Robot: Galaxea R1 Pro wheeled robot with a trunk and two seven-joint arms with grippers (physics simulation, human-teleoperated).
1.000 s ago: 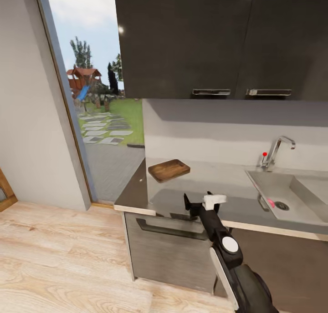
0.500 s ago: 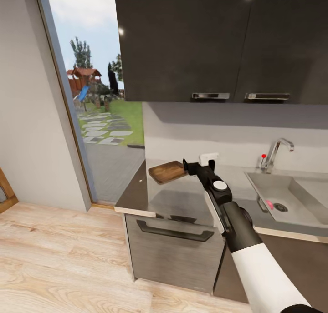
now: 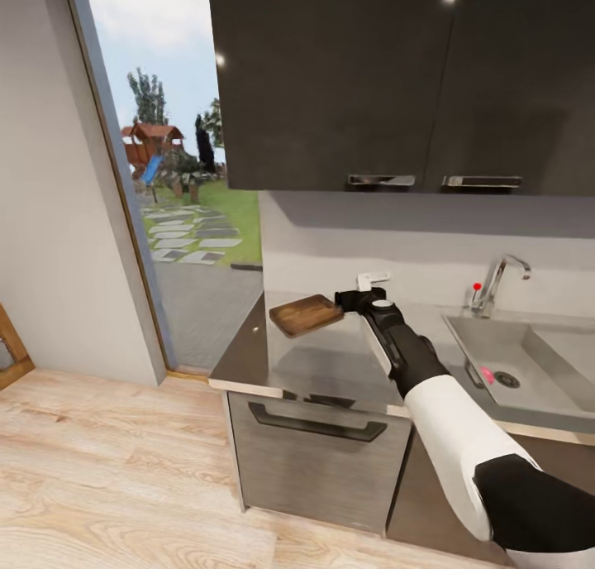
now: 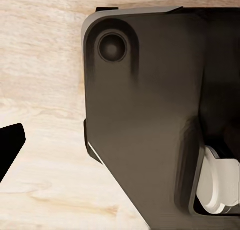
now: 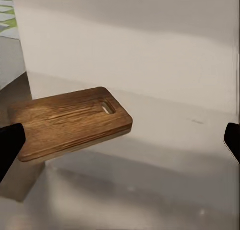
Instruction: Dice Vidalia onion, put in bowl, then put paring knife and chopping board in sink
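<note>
- Head view: the right gripper (image 3: 340, 301) reaches over the glossy grey countertop (image 3: 330, 362), just beside the brown wooden chopping board (image 3: 306, 314) at its left end; the grey steel sink (image 3: 529, 362) lies well apart
- Left wrist view: the left gripper's state cannot be told
- Right wrist view: dark fingertips (image 5: 10, 142) spread wide, board (image 5: 70, 122) between them, untouched

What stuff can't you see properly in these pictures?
- Sink: head view, its right part is cut off by the picture's edge.
- Small pink thing near the drain: head view, too small to name.
- Right gripper: beside the chopping board; its fingers are spread to the right wrist view's edges, all but the tips cut off.
- Left gripper: left wrist view, one dark finger shows over wooden floor; open or shut unclear.
</note>
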